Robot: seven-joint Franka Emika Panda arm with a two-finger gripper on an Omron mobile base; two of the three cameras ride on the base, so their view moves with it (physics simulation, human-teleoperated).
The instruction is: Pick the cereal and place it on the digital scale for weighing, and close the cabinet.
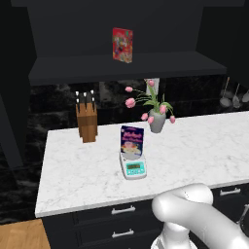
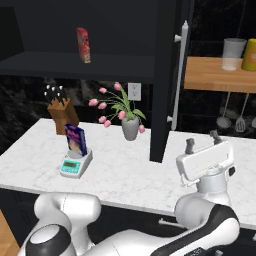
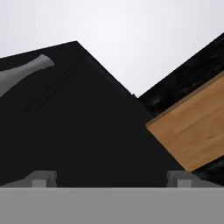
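The dark-blue cereal (image 1: 132,141) (image 2: 76,140) stands upright on the digital scale (image 1: 133,168) (image 2: 75,165), which rests on the white marble counter (image 1: 204,146). Above it, the black cabinet (image 1: 121,65) is open. Its right door (image 2: 167,75) swings out over the counter, with the silver bar handle (image 2: 181,75) on its right side. My gripper (image 2: 202,141) (image 3: 111,179) is open and holds nothing. It points upward just right of that door's lower edge. The hand view looks at the dark door (image 3: 87,122) and its handle (image 3: 26,72).
A red cereal box (image 1: 122,44) (image 2: 83,45) stands on the cabinet shelf. A knife block (image 1: 87,121) and a vase of pink tulips (image 1: 156,119) sit behind the scale. A wooden shelf (image 2: 220,75) with cups (image 2: 232,54) and hanging utensils (image 2: 224,120) lies to the right.
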